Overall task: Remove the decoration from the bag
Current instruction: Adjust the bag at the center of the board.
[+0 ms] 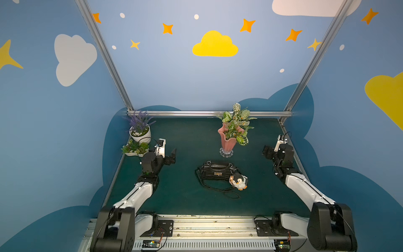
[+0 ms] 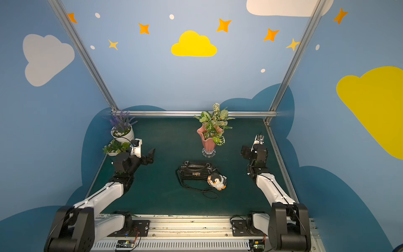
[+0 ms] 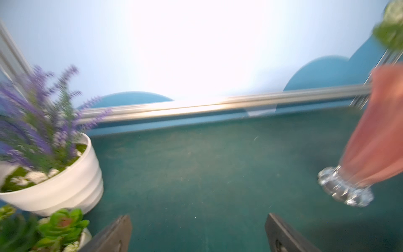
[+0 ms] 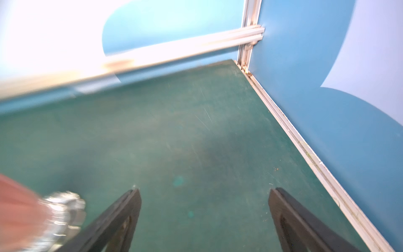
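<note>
Plainly, L hand [image 3: 198,218], R hand [image 4: 205,190] spread, wrist cams blurry, penguin [image 1: 239,181] at bag [image 1: 214,171], link unclear.

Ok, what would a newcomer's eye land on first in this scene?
The black-and-white plush penguin charm stands out, at the right end of the small glossy black handbag on the green table. Behind them stands a pink fluted vase of green leaves. The left gripper and right gripper hang open off to the sides.
</note>
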